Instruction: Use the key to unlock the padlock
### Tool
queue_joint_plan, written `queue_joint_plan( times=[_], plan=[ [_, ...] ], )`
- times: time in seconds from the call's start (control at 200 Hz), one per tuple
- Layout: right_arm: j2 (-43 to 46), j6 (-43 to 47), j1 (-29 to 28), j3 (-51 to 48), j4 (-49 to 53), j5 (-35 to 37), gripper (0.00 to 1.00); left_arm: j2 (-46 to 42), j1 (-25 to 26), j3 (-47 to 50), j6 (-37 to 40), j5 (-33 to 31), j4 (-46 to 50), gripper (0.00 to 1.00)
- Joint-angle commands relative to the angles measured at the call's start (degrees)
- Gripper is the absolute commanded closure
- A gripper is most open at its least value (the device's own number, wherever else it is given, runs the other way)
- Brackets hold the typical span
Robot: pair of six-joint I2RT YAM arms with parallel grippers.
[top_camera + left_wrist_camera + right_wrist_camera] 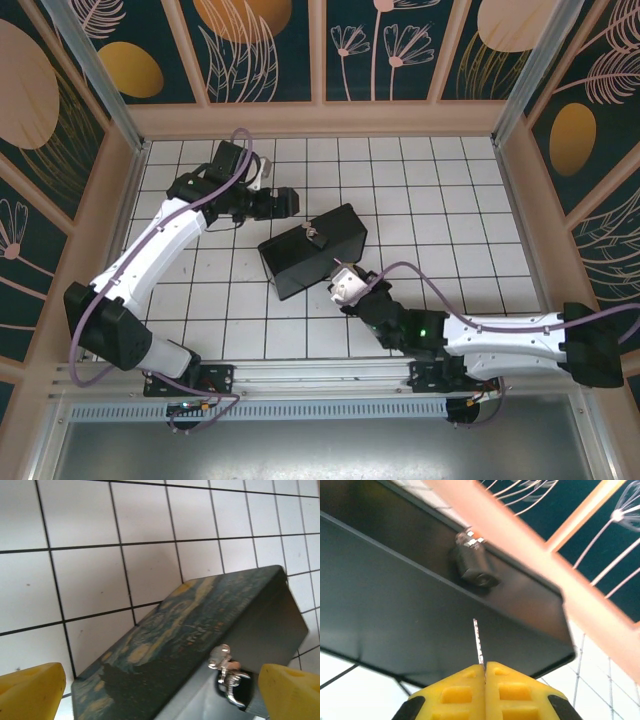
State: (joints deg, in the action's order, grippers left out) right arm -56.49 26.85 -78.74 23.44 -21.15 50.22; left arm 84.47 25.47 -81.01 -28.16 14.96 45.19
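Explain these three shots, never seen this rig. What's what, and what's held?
Two white robot arms, left and right, are bolted at the near edge of a tiled table. One picture looks down from above; the other two come from a camera on each wrist. On the table lies a black box with a painted lid; a small padlock hangs on its side. The right arm's yellow fingers are shut on a thin key that points towards the padlock. The left arm's yellow fingers are wide open near the box, holding nothing.
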Motion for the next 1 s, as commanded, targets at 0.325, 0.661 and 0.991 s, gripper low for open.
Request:
queue_joint_plan(
  times=[0.325,0.661,0.991],
  plan=[
    [-7.6,41.6,-0.3,-10.5,-47.5,2.7,1.00,1.0,-2.8,1.9,-0.8,2.7,-10.3,0.01],
    [-14.8,48.0,2.8,-8.8,-51.7,-1.9,1.00,2.9,-3.0,2.2,0.0,3.8,-11.3,0.01],
    [-18.7,52.1,1.6,-4.8,-51.6,-1.9,1.00,7.3,-3.0,2.3,4.9,10.4,-11.2,0.02]
  ],
)
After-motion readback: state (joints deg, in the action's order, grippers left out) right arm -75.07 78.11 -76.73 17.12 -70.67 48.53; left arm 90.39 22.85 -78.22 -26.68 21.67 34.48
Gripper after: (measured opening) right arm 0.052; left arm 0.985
